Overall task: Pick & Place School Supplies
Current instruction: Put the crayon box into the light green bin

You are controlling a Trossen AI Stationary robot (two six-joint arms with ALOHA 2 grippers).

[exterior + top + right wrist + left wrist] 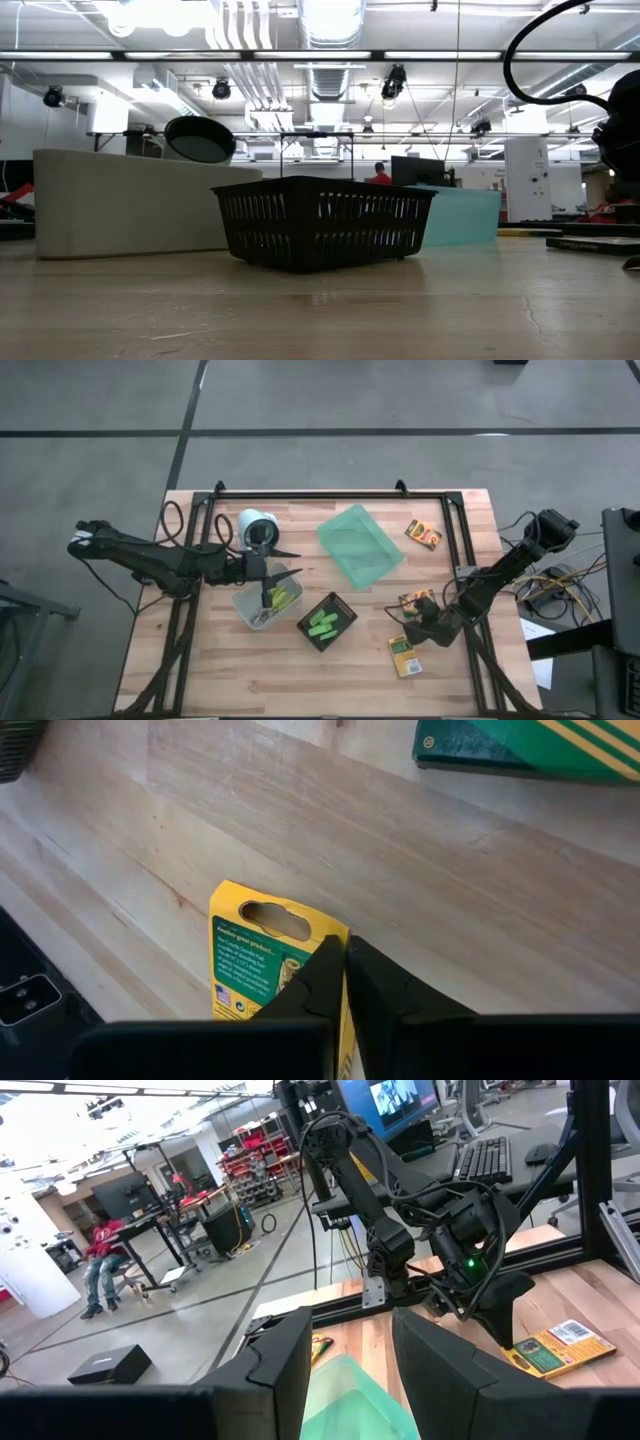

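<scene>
Three yellow-and-green crayon boxes lie flat on the table's right half: one at the far side [423, 534], one in the middle [415, 602] and one nearer [405, 655]. My right gripper [414, 630] [343, 952] stands shut, slanting down onto the nearer box [262, 960]. Scissors and green markers [268, 600] sit in a clear bin [248, 610]. More green markers [322, 625] lie in the black box [345, 612]. My left gripper [292, 562] [350, 1350] hovers level above the bin, open, with nothing between its fingers. My right gripper's shut fingertips [325, 965] meet the nearer crayon box at one long edge [335, 932], close to its hang-tab end. They come from above at a slant. The box lies flat on the table. Whether any card sits between the fingers I cannot tell.
A translucent green tray [360, 545] lies at the table's far middle and a white cup [255, 528] stands beyond the bin. A black frame [330, 495] runs along the far edge and down both sides. Bare wood shows along the near edge.
</scene>
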